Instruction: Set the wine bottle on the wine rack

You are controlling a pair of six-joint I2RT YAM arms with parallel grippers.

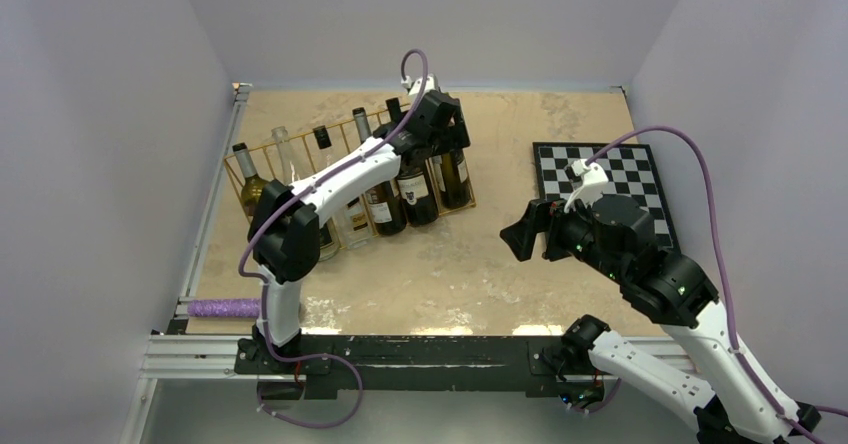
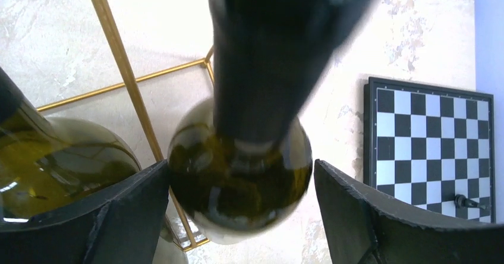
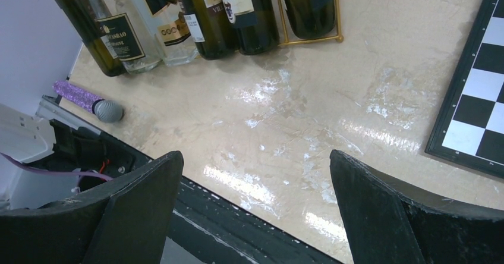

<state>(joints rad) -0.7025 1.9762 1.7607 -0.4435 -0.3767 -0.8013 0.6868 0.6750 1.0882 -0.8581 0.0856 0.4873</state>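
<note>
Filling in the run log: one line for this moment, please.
left gripper: jaws open, straddling bottle on rack | right gripper: jaws open, empty, above table

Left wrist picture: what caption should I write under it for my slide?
Open left gripper straddles a dark green wine bottle at the gold wine rack, chessboard off to the side.

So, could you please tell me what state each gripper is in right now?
Left gripper: open, straddling the wine bottle in the wine rack.
Right gripper: open, holding nothing.
</note>
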